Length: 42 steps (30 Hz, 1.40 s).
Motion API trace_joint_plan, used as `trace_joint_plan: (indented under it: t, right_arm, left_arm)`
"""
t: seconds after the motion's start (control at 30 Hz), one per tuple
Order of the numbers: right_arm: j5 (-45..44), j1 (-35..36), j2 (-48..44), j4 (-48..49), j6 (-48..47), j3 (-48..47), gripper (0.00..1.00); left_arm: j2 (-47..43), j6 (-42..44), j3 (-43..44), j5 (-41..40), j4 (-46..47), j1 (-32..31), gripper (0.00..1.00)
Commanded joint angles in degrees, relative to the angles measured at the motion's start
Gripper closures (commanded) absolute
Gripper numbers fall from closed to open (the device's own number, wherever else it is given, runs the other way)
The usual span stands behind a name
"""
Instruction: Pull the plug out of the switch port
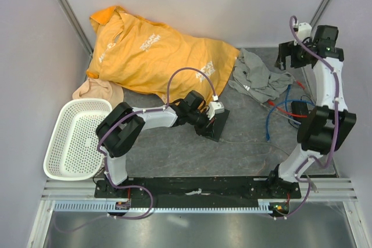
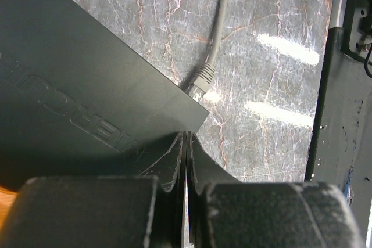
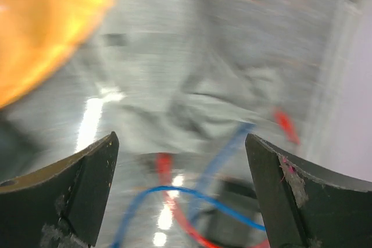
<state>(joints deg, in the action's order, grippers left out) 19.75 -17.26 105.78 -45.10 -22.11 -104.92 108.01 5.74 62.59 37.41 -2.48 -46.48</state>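
Note:
The flat black switch point(image 2: 75, 85) lies on the marble table with raised lettering on its top. A grey plug point(image 2: 202, 79) with a grey cable point(image 2: 221, 15) meets the switch's edge near a corner. The switch port itself is hidden behind the plug. My left gripper point(image 2: 187, 135) is shut, its tips resting on the switch's top by that corner, holding nothing. From above, the left gripper point(image 1: 212, 119) sits over the switch point(image 1: 222, 122) mid-table. My right gripper point(image 3: 180, 137) stands open and empty, raised at the back right point(image 1: 285, 57), far from the switch.
An orange shirt point(image 1: 151, 56) and a grey cloth point(image 1: 258, 76) lie at the back. Loose red and blue cables point(image 1: 279, 111) lie on the right, below the right gripper. A white basket point(image 1: 75, 137) stands at the left, with a beige cloth point(image 1: 96, 90) behind it.

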Motion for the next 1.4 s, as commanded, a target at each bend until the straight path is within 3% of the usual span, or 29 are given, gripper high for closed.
trace_joint_plan:
  t: [0.0,0.07,0.17,0.27,0.33,0.5,0.8,1.17,1.37]
  right_arm:
    - [24.24,3.36,-7.69,-1.0,2.34,8.15,0.02]
    - [35.46,3.98,-6.12,-6.72,0.15,10.79,0.02]
    - [41.84,5.65,-3.21,-18.33,-8.89,17.01,0.02]
    - [42.48,7.67,-3.73,-20.9,-13.38,26.42,0.04]
    - [42.31,10.13,-2.77,-25.46,-19.62,30.28,0.1]
    - [42.65,13.56,2.49,-31.62,-27.72,33.99,0.2]
    - [42.83,15.4,9.53,-27.42,-28.17,33.82,0.28]
    - [37.12,20.94,10.85,-10.55,-12.53,37.07,0.37]
    - [33.96,23.14,13.84,-9.04,-9.88,35.75,0.41]
  left_arm:
    - [-0.87,3.32,0.87,-2.16,-2.79,-0.63,0.98]
    - [-1.04,3.4,0.43,-1.99,-2.88,-0.63,0.98]
    - [-1.48,3.67,-0.53,-2.08,-3.06,-0.63,0.98]
    - [-2.01,4.37,-1.68,-2.86,-2.97,-0.54,0.98]
    - [-2.01,4.46,-2.29,-4.18,-2.97,-0.46,0.98]
    - [-1.92,5.42,-3.09,-4.98,-2.44,-0.54,0.98]
    - [-2.27,5.69,-3.87,-6.3,-2.97,-0.46,0.98]
    - [-2.19,5.78,-4.32,-6.82,-2.97,-0.54,0.98]
    - [-1.75,5.78,-4.32,-7.52,-2.7,-0.54,0.98]
